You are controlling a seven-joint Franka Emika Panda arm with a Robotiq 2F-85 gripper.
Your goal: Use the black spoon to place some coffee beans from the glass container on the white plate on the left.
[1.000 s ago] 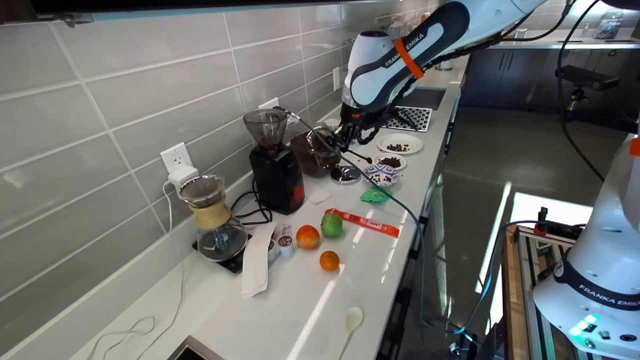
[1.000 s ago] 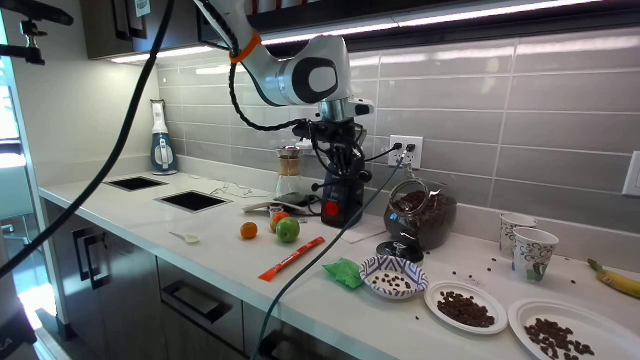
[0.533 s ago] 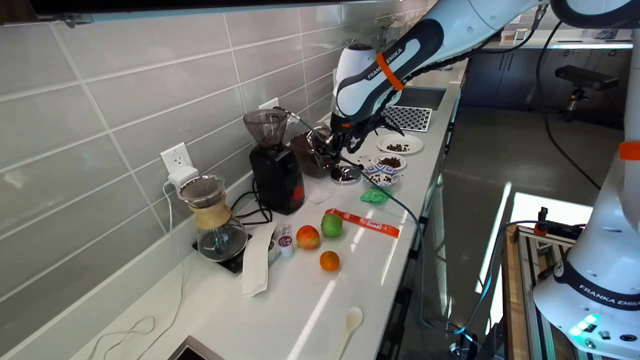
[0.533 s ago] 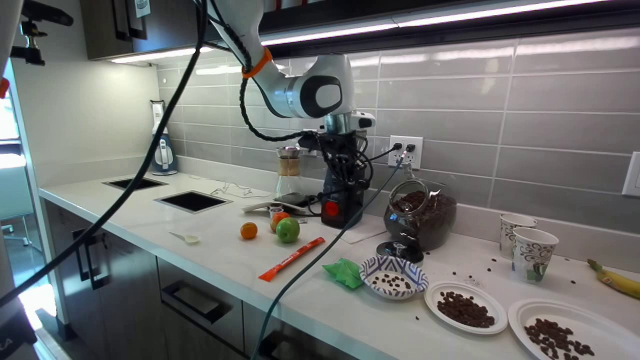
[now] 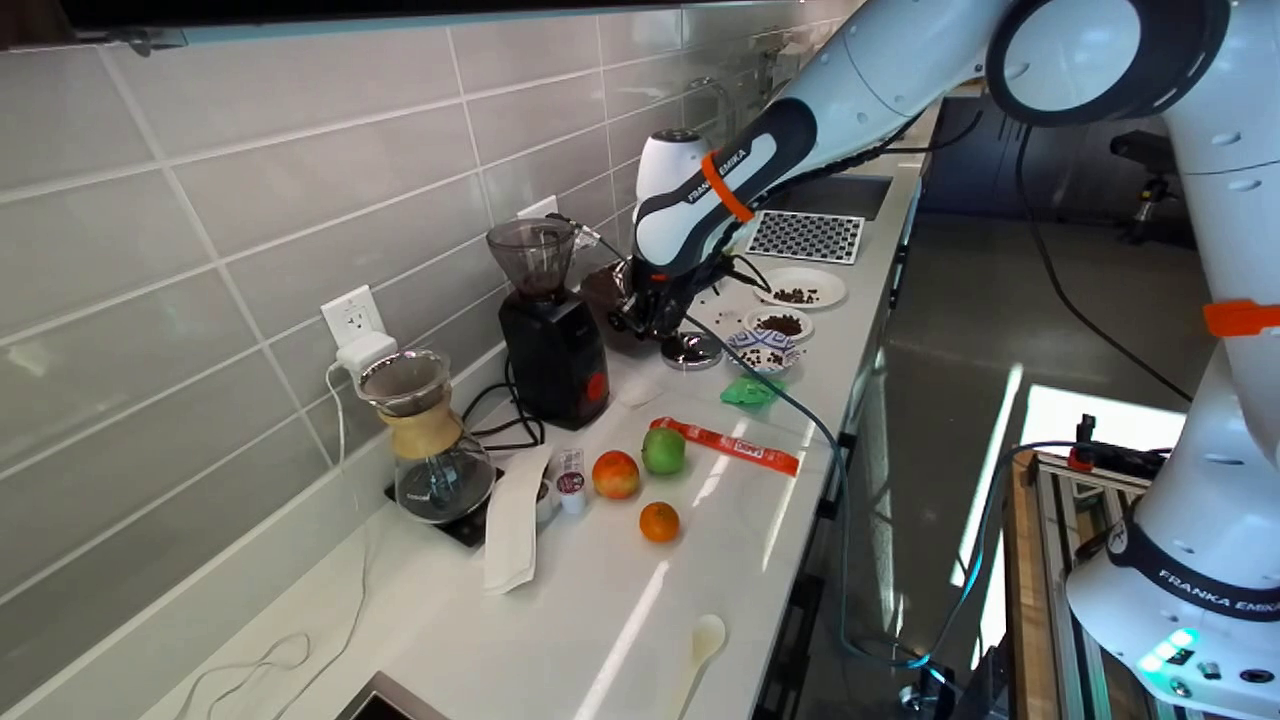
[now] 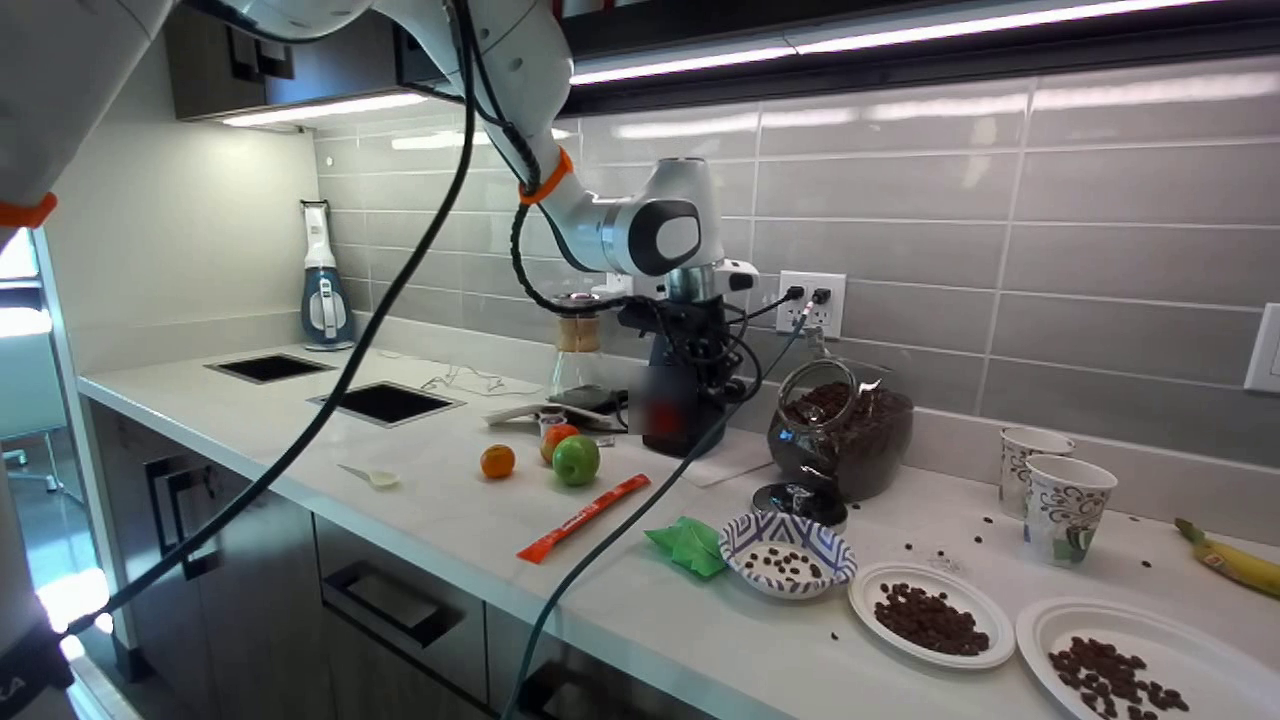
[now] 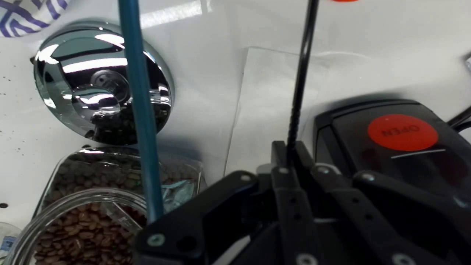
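You are clenching the gripper point(image 7: 290, 149) on the black spoon point(image 7: 302, 73), pinching it by its thin handle, and you are holding it above the counter point(image 6: 440, 505), between the glass container point(image 7: 92, 194) and the grinder point(image 5: 548, 340). You are probably working on the scooping step, but the spoon's far end is running out past the top of the wrist view, so you are not seeing whether it is carrying a load. The container's mouth is standing uncovered, with the coffee beans point(image 7: 88, 235) showing inside and the chrome lid point(image 7: 95, 81) lying beside it. If the spoon is carrying nothing, the next move is calling for a turn to bring that far end round to the mouth and down into the beans, minding the blue cable point(image 7: 141, 110) that is crossing the wrist view on that side; if it is loaded, you are needing a level trip to the smaller white plate point(image 6: 985, 605), presumably the left one, where beans are lying. The spoon is pointing away from the tiled wall point(image 6: 1120, 260), out towards the counter's front edge; its long axis is running almost straight up the wrist view, leaning slightly right at the far end. Whether it is dipping or lying level, you are not getting enough from these views to tell.
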